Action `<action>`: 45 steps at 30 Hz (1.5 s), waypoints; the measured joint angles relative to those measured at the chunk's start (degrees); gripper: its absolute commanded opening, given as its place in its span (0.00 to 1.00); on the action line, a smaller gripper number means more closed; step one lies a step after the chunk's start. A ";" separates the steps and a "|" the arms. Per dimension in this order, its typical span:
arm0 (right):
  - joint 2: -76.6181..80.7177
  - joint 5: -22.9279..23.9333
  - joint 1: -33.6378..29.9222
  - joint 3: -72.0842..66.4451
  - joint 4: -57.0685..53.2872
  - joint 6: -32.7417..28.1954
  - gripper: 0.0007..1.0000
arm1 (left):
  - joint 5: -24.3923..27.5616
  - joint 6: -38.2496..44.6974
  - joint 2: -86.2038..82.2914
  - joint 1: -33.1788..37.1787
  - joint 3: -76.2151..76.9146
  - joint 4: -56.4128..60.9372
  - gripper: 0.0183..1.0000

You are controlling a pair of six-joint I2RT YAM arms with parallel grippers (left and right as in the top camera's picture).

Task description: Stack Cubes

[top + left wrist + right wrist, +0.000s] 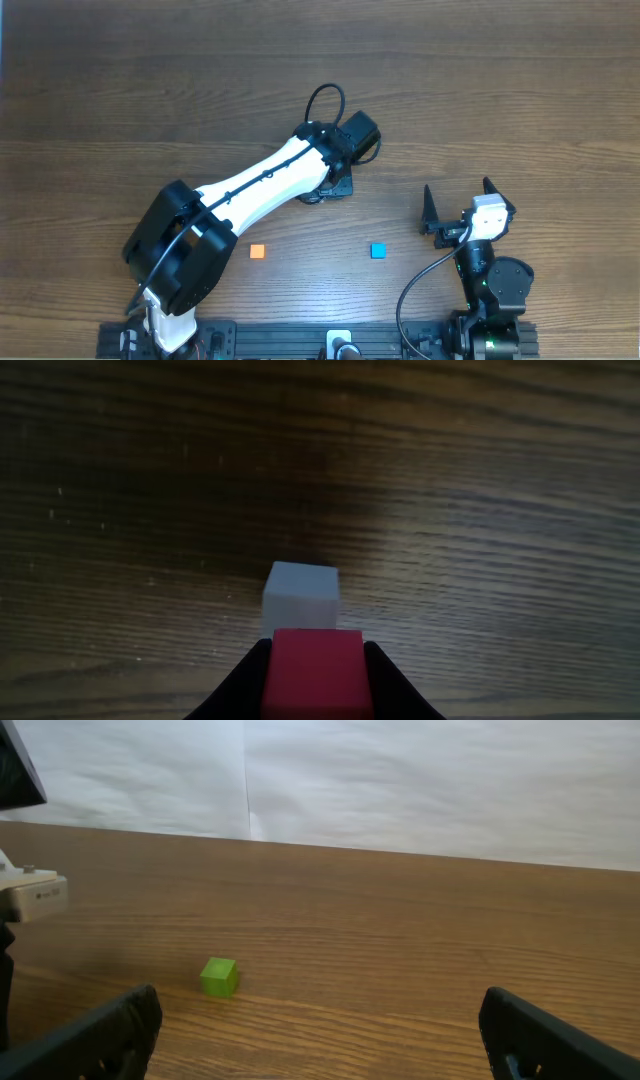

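Note:
My left gripper (316, 682) is shut on a red cube (316, 668), held low over the wooden table (520, 90). A pale grey cube (300, 594) sits on the table just beyond the red one, close to it. In the top view the left arm reaches to the table's middle, and its gripper (326, 188) is hidden under the wrist. An orange cube (258, 251) and a blue cube (378, 250) lie near the front. A green cube (219, 976) rests on the table ahead of my right gripper (320, 1020). The right gripper (457, 196) stands open and empty at the right.
A white wall (400, 780) rises behind the table's far edge. Part of the left arm (30, 895) shows beside the green cube. The arms' mounting rail (330, 340) runs along the front edge.

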 measured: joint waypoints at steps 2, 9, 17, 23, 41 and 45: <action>0.00 0.00 0.00 0.00 0.00 0.00 0.99 | 0.00 -0.02 0.00 0.17 -0.59 0.11 0.02; 0.00 0.00 0.00 0.00 0.02 0.02 0.99 | 0.26 0.02 0.00 1.75 -1.18 0.63 0.02; 0.00 0.00 0.00 0.00 0.00 0.00 0.99 | 0.76 0.02 0.00 1.84 -1.20 1.55 0.02; 0.00 0.00 0.00 0.00 0.00 -0.02 0.99 | 1.75 0.02 0.00 1.84 -1.20 1.55 0.02; 0.00 0.00 0.00 0.00 0.00 0.00 0.99 | 2.62 0.02 0.04 1.84 -3.13 3.04 0.06; 0.00 0.02 0.00 0.00 0.00 0.02 0.99 | 2.62 0.02 0.04 1.84 -3.13 3.04 0.06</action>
